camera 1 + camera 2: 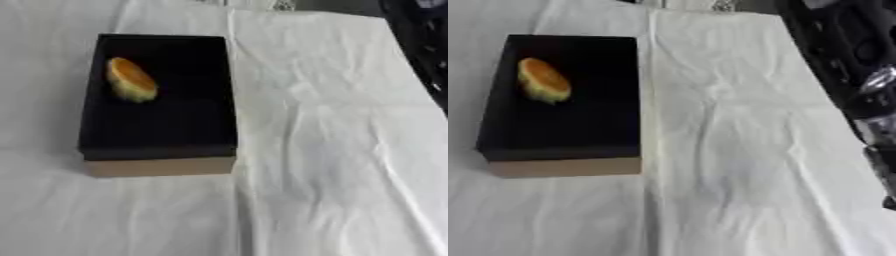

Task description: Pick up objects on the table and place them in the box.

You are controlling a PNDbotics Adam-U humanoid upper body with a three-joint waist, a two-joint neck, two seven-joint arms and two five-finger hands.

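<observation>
Left eye view: my bench, draped in a wrinkled white cloth (332,150), carries a rectangular box with a black interior and tan cardboard walls (162,166) on its left half. Inside the box, toward the far left corner, lies a small oval yellow-orange object resembling a bun or fruit half (131,80), tilted on its side and resting on the dark floor of the box. The cloth to the right of the box bears only folds. A dark edge of my right arm shows at the upper right border; no robot hand of mine shows here.

Right eye view: the same box and oval object appear shifted leftward. My black right arm with silver joints (859,65) descends along the right edge, above the cloth and well apart from the box. Its robot hand lies outside the picture, so I cannot tell its state.
</observation>
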